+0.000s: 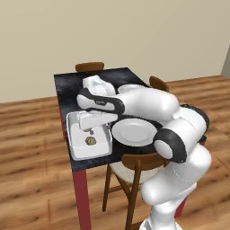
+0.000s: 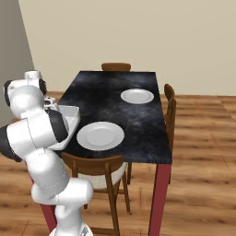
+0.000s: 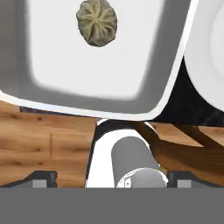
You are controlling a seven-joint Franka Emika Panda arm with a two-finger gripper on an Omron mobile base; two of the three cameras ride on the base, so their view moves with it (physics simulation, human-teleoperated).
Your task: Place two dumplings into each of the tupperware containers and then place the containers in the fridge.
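The two-finger gripper (image 1: 91,130) hangs wide open and empty above the deep white rectangular container (image 1: 74,150). One small olive-tan pleated dumpling (image 3: 96,22) lies at twelve o'clock in the hand view. It looks soft and light, best pinched gently across its rounded sides.

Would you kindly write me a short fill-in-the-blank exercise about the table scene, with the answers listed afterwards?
1. The white container holds ____ dumpling.
2. The gripper hangs above the container with its jaws ____.
3. The round plate beside the container lies on a ____ table.
4. The number of round plates on the table is ____.

Missing words: one; open; black; two
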